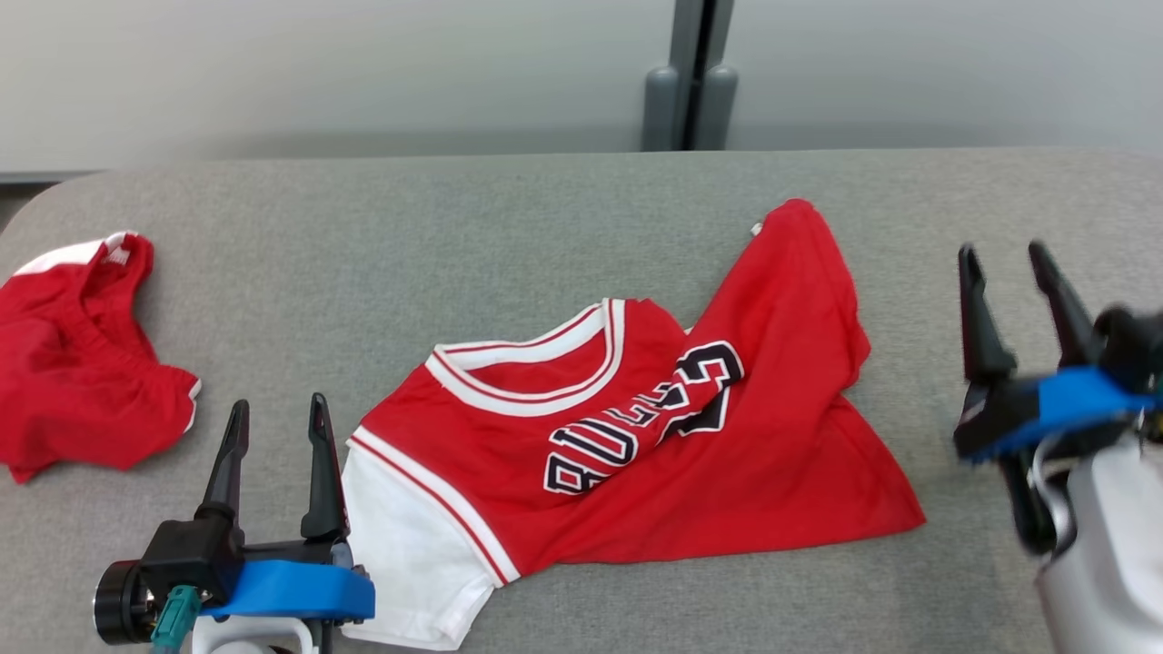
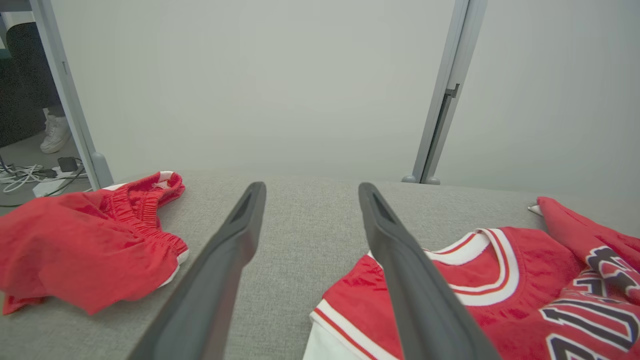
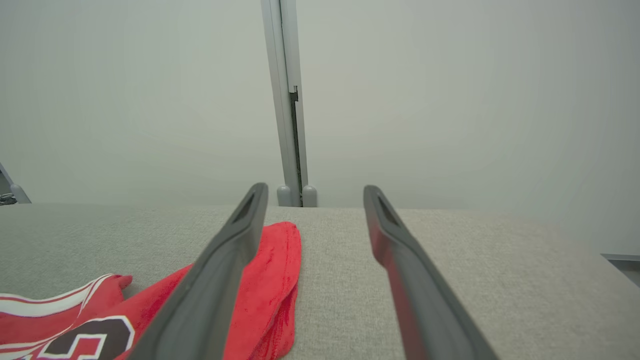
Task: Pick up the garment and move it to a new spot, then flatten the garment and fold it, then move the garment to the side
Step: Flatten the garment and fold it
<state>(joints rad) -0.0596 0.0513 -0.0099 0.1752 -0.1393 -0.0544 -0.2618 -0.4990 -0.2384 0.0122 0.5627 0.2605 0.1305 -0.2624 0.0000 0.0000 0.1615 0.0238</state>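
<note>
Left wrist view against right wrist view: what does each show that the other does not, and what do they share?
Left wrist view, not the right: the open left pincer, red shorts, a person's white shoe and cables on the floor. Right wrist view, not the left: the open right pincer and the table at its right end. Both: the red jersey, the grey table top, the grey wall post.

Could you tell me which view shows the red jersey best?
The head view: the whole jersey lies rumpled there. The left wrist view catches its collar end; the right wrist view, its far red corner.
</note>
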